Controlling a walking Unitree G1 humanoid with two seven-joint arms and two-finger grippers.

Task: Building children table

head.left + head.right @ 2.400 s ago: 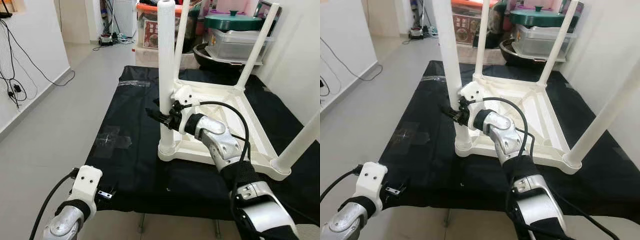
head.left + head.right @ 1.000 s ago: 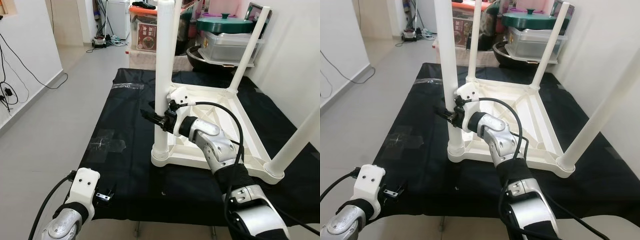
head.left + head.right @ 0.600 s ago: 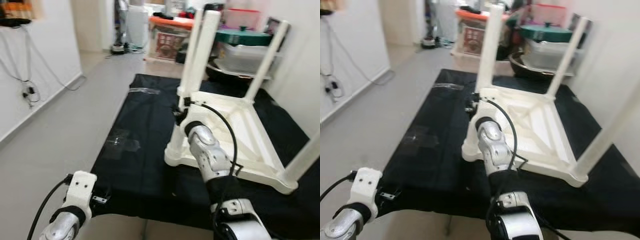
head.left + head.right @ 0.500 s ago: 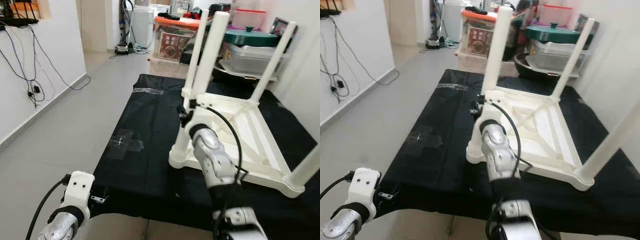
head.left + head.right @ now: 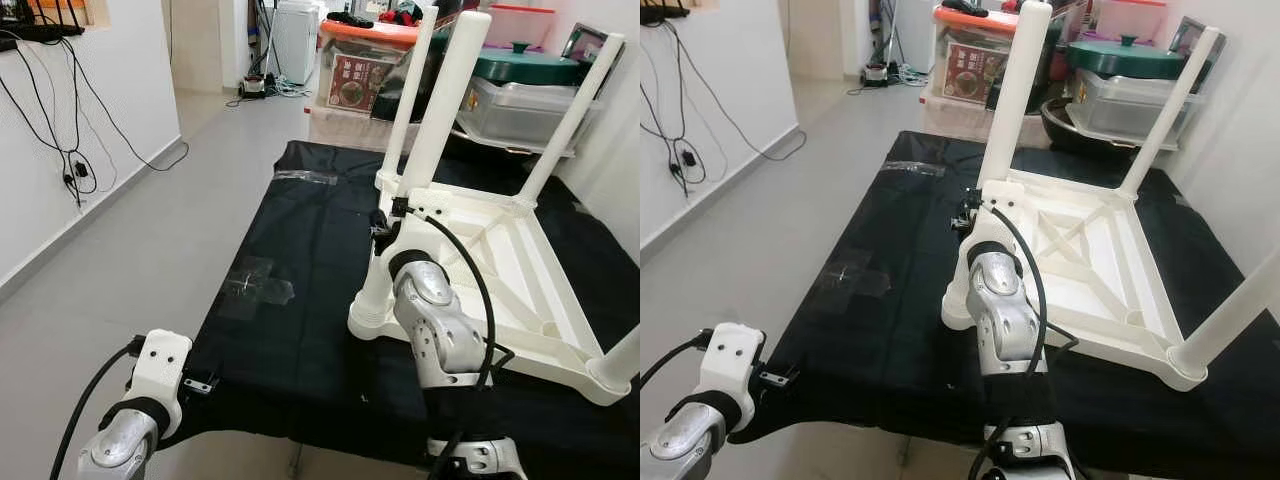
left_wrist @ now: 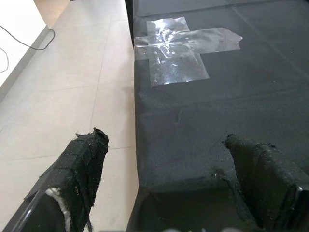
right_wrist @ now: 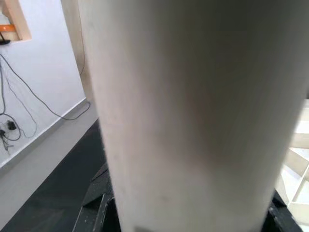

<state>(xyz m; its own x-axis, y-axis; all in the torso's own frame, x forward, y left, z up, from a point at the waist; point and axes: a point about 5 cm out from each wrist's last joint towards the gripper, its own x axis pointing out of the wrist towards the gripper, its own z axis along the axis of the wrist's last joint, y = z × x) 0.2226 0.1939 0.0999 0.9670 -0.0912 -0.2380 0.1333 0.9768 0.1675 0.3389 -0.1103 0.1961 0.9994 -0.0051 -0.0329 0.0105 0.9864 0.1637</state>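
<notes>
Right tool point(image 5: 380, 226) is clamped tight round the near leg point(image 5: 424, 160) of the upside-down kids' table point(image 5: 500, 262), left tool point(image 6: 164, 193) spread over the black-covered worktop point(image 6: 217, 111) edge.

Black-clothed platform point(image 5: 290, 330), upturned white table point(image 5: 500, 260), clear tape point(image 5: 255, 285)

Even, bright indoor light fills the head views, which are sharp, with soft shadows on the black cloth point(image 5: 300, 250). Clear tape point(image 6: 178, 48) glares in the left wrist view. In the right wrist view the white leg point(image 7: 193, 116) is close and blurred.
</notes>
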